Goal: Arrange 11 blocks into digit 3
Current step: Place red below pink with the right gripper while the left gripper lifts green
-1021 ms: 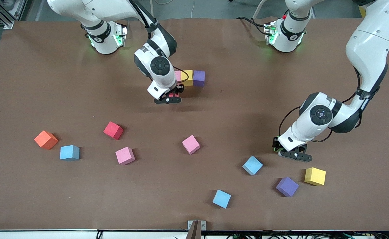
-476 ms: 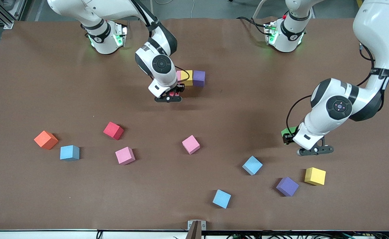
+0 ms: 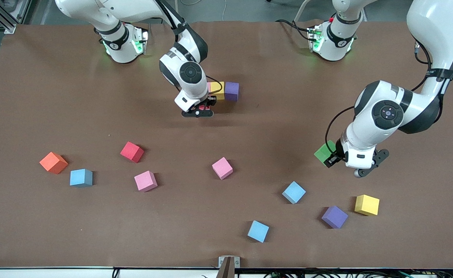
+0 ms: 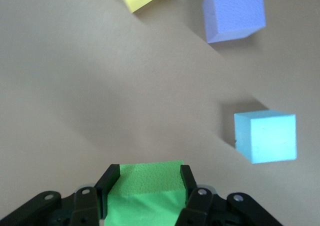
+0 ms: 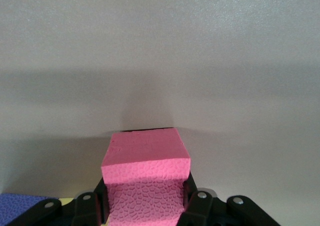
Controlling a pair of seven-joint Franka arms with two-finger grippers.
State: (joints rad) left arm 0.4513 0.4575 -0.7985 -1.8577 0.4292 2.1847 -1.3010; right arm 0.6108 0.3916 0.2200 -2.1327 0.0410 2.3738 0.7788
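Front view: the right end effector (image 3: 198, 112) is clamped on a red-pink block (image 3: 203, 108) just beside the yellow block (image 3: 217, 90) and purple block (image 3: 231, 91) on the bench (image 3: 56, 96). Left wrist view: the left end effector (image 4: 146, 183) grips the green block (image 4: 145, 186) above the bench. Right wrist view: the right fingers (image 5: 100, 198) clamp the same block, pink here.

A brown-covered table (image 3: 56, 96) carries scattered matte foam cubes (image 3: 145, 181), perhaps thirteen, among them one orange cube (image 3: 53, 162).
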